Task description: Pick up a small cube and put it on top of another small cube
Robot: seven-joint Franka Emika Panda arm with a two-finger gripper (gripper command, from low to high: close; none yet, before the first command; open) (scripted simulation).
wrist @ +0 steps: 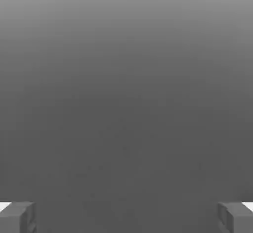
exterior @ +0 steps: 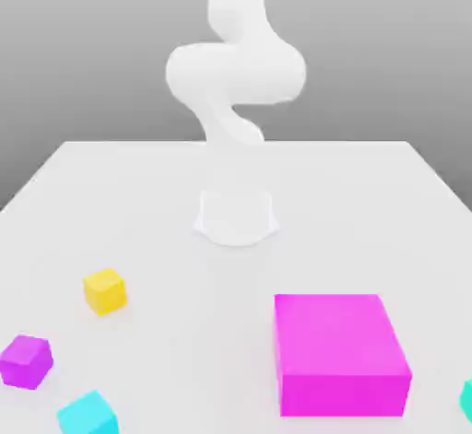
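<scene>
Small cubes are scattered across the near part of a plain white tabletop [exterior: 111, 202], which is set against a flat grey backdrop. Four small cubes can be counted in the exterior view. A small yellow cube [exterior: 105, 291] is placed toward the exterior view's left, and a small purple cube [exterior: 25, 361] is found nearer the camera and further to that side. A small cyan cube [exterior: 88, 415] is cut by the lower edge of the view, just beside the purple one. A second cyan cube [exterior: 466, 400] is barely seen at the exterior view's right edge. One large magenta block [exterior: 339, 354] is seated on the tabletop toward the exterior view's right, well apart from the yellow cube. All of these are apart from one another.

One white robot arm [exterior: 235, 73] is raised from its round base [exterior: 236, 217] at the middle of the tabletop. In the hand view, two grey fingers [wrist: 17, 217] are seen spread wide apart, with only grey backdrop between them and nothing gripped.
</scene>
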